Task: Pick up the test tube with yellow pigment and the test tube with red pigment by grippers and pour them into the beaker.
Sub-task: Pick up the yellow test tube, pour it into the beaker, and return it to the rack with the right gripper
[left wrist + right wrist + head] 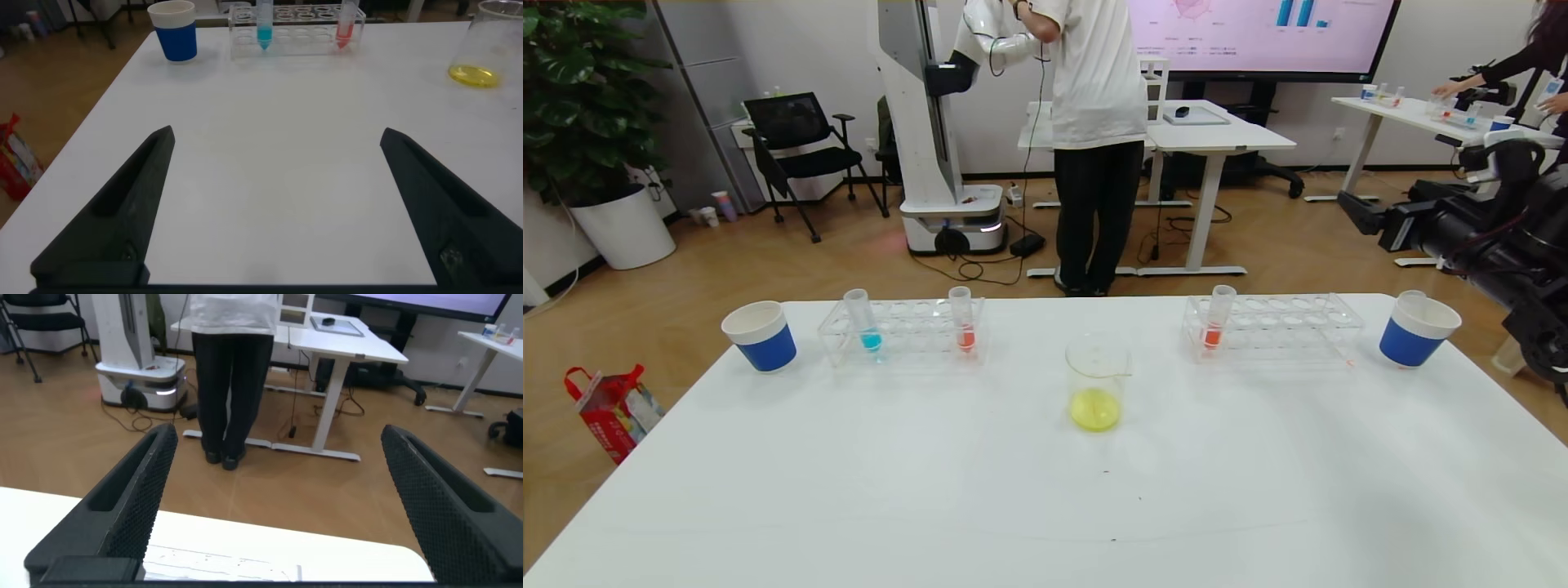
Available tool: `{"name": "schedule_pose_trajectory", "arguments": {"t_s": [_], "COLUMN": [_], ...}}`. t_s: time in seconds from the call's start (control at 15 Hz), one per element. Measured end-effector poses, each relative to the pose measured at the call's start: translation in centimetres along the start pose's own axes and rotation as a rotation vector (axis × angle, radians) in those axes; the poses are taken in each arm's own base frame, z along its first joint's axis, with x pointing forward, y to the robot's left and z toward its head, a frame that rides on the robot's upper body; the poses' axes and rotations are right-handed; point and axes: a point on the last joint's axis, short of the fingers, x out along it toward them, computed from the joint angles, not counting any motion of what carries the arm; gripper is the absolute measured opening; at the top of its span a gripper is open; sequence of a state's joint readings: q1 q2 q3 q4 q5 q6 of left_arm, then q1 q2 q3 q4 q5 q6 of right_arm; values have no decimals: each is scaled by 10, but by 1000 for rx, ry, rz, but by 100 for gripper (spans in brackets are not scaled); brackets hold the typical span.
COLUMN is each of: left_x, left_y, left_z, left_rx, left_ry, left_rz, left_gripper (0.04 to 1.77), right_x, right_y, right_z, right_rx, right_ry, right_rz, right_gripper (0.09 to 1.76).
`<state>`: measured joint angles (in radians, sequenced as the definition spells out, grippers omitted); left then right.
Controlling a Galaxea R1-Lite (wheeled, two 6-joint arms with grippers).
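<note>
The beaker (1097,384) stands mid-table with yellow liquid in its bottom; it also shows in the left wrist view (482,45). No tube with yellow liquid is in view. One test tube with red pigment (964,325) stands in the left rack (903,331), and another (1217,321) in the right rack (1274,325). My right gripper (1360,216) is open and empty, held off the table's far right corner over the floor (278,429). My left gripper (278,132) is open and empty above bare table, out of the head view.
A tube with blue liquid (866,322) shares the left rack. Blue-and-white paper cups stand at the far left (760,335) and far right (1417,331); a clear tube rim pokes from the right one. A person (1094,139) and desks stand beyond the table.
</note>
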<state>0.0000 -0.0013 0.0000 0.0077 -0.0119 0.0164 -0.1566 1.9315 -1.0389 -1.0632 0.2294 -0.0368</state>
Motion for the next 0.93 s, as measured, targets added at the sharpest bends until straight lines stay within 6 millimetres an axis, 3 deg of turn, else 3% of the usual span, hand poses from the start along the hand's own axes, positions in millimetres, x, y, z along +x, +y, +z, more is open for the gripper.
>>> {"name": "schedule_pose_trajectory", "arguments": {"t_s": [0.2,0.33,0.6,0.93], "left_x": [0,0,0,0], "left_y": [0,0,0,0], "left_z": [0,0,0,0], "left_rx": [0,1,0,0], "left_ry": [0,0,0,0], "left_rz": [0,0,0,0], "left_gripper": [175,175,175,175], "right_x": [-35,-70,-158,-258], "right_y": [22,34,50,65], "right_z": [36,63,108,111], "right_rx": [-1,-4,-20,-40], "right_ry": [-41,-80,-193,-310], "right_rz": [31,53,68,73], "right_gripper": [174,174,174,174]}}
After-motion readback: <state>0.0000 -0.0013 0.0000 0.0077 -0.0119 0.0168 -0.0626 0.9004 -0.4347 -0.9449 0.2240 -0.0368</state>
